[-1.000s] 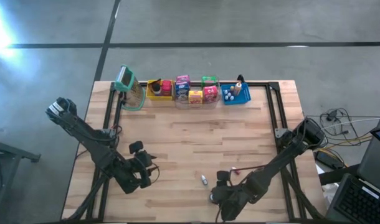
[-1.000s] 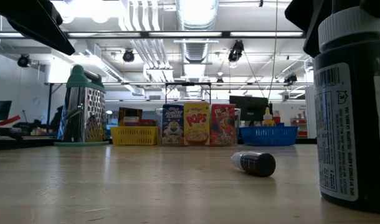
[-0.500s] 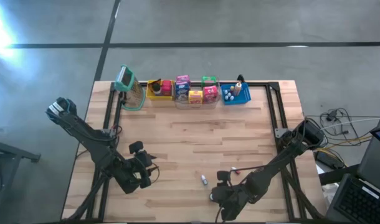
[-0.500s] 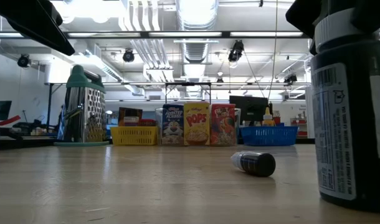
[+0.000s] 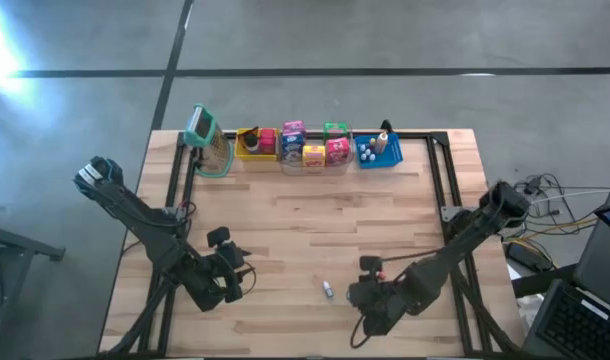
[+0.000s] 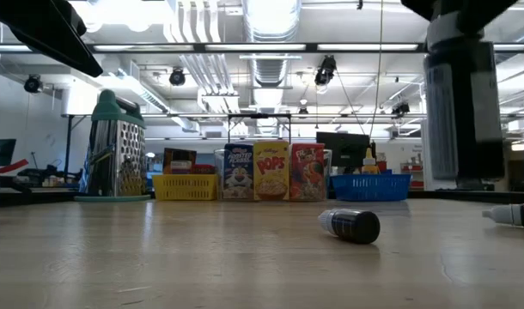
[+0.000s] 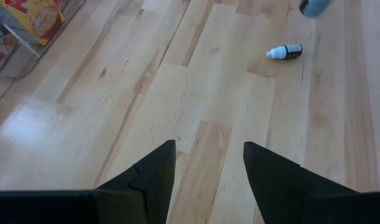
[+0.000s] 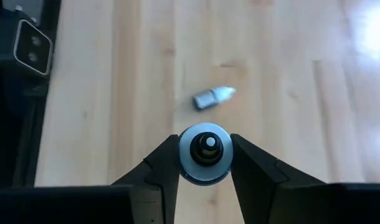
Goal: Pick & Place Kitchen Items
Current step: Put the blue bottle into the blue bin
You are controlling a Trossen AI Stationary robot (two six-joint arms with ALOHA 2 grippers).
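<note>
The right gripper (image 8: 205,163), low centre-right in the high view, is clamped on a dark bottle (image 8: 205,152) with a pale cap, pinching it just under the cap; the bottle hangs upright, its long axis vertical. In the low view the bottle (image 6: 461,112) sits upper right, its base clear of the table (image 6: 202,257). A half-second earlier it stood on the wood, so it has been lifted, and the arm has shifted slightly right in the high view.

The bins line the table's far edge, at upper centre of the high view. The blue bin (image 5: 377,152) already holds small bottles, so it looks the likely target; it lies nearly straight up-frame from the right gripper (image 5: 370,300), so the carry runs across the table.

A small bottle (image 5: 328,289) lies on its side just left of that gripper.

The left gripper (image 7: 209,163) waits lower left, fingers apart and empty.
</note>
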